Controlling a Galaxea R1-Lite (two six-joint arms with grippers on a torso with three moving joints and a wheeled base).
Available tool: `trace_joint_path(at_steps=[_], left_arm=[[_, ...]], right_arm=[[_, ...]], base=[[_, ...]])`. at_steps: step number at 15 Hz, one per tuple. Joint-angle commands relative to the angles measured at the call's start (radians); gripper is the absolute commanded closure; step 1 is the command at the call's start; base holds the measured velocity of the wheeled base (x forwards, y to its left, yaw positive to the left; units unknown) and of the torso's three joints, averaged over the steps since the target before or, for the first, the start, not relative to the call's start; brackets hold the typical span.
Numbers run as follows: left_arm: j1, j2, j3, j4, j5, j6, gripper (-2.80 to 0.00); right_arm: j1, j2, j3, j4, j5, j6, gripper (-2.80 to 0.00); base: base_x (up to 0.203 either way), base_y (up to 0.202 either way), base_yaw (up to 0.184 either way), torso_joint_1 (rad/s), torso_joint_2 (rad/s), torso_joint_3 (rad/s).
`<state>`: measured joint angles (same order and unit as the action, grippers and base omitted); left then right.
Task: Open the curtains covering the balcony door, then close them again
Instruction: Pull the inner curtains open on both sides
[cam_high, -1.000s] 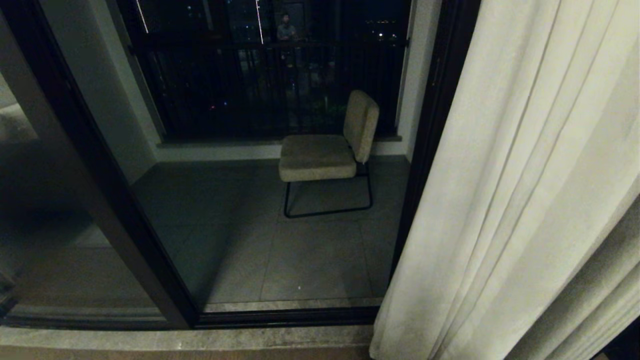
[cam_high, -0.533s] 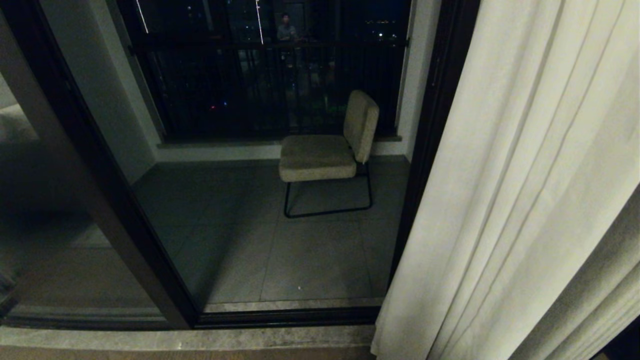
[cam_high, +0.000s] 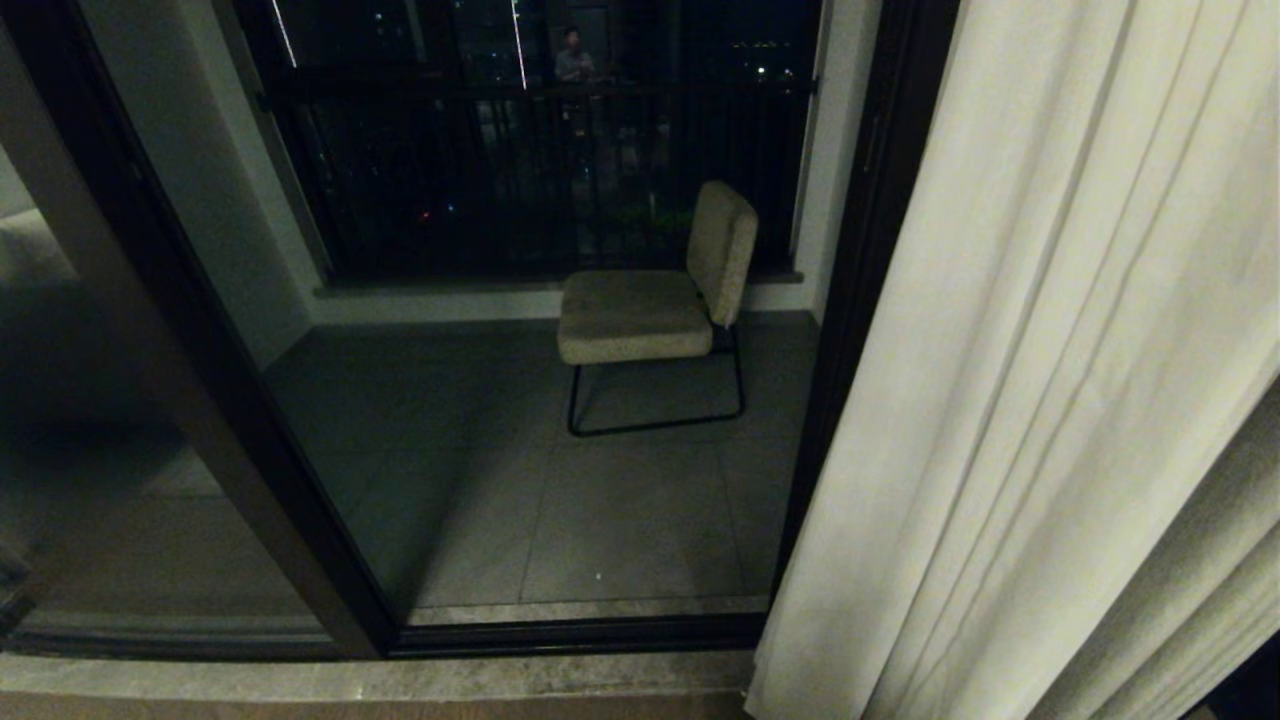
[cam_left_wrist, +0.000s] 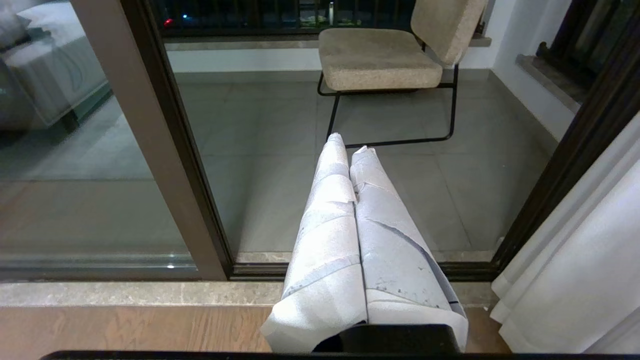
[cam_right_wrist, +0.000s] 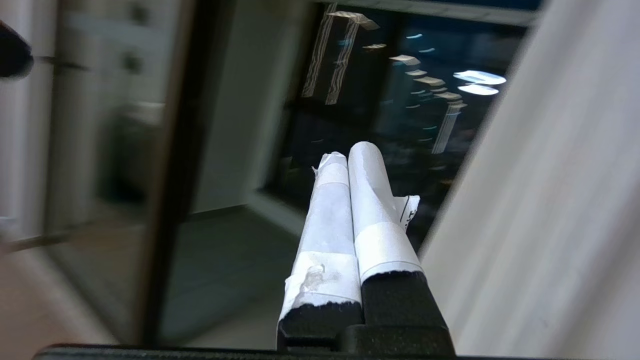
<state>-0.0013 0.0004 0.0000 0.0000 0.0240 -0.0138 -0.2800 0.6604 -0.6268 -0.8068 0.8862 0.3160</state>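
I have the curtains (cam_high: 1050, 400) bunched down the right side of the head view, so the balcony door (cam_high: 560, 330) stands uncovered across the middle and left; through its glass I see a chair (cam_high: 650, 300) out on the balcony. To my eye the opening half is done and the closing half has yet to begin.

My right hand (cam_right_wrist: 350, 165) shows in its own wrist view with its taped fingers pressed together on nothing, the cloth just beside it at the right of that frame and the dark glass ahead. I judge it sits there ready to take the curtain's edge, which first calls for spreading the fingers.

My left hand (cam_left_wrist: 347, 147) is parked low, fingers together and empty, pointing through the glass toward the chair.
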Motion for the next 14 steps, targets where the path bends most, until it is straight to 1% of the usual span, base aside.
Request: trace_joint_path(at_steps=[1,2,3,4,6,8,9,10,13,14], left_arm=[[0.0,0.0,0.0,0.0,0.001,0.0,0.0],[0.0,0.0,0.0,0.0,0.001,0.0,0.0],[0.0,0.0,0.0,0.0,0.001,-0.001,0.0],[0.0,0.0,0.0,0.0,0.001,0.0,0.0],[0.0,0.0,0.0,0.0,0.001,-0.001,0.0],[0.0,0.0,0.0,0.0,0.001,0.0,0.0],[0.0,0.0,0.0,0.0,0.001,0.0,0.0],[0.0,0.0,0.0,0.0,0.001,0.0,0.0],[0.0,0.0,0.0,0.0,0.001,0.0,0.0],[0.0,0.0,0.0,0.0,0.001,0.0,0.0]], right_arm=[[0.027,0.152,-0.087,0.03,0.011,-0.004,0.0],[0.029,0.203,-0.119,0.043,0.013,-0.011,0.0],[0.031,0.26,-0.149,0.052,0.015,-0.035,0.0],[0.032,0.319,-0.174,0.063,0.017,-0.082,0.0],[0.055,0.438,-0.22,0.113,0.012,-0.224,0.0],[0.098,0.542,-0.256,0.16,-0.018,-0.345,0.0],[0.147,0.586,-0.275,0.173,-0.063,-0.389,0.0],[0.201,0.617,-0.289,0.18,-0.122,-0.415,0.0],[0.363,0.713,-0.318,0.184,-0.331,-0.483,0.0],[0.396,0.743,-0.327,0.183,-0.374,-0.509,0.0]], base=[[0.0,0.0,0.0,0.0,0.0,0.0],[0.0,0.0,0.0,0.0,0.0,0.0],[0.0,0.0,0.0,0.0,0.0,0.0],[0.0,0.0,0.0,0.0,0.0,0.0],[0.0,0.0,0.0,0.0,0.0,0.0],[0.0,0.0,0.0,0.0,0.0,0.0],[0.0,0.0,0.0,0.0,0.0,0.0],[0.0,0.0,0.0,0.0,0.0,0.0],[0.0,0.0,0.0,0.0,0.0,0.0],[0.0,0.0,0.0,0.0,0.0,0.0]])
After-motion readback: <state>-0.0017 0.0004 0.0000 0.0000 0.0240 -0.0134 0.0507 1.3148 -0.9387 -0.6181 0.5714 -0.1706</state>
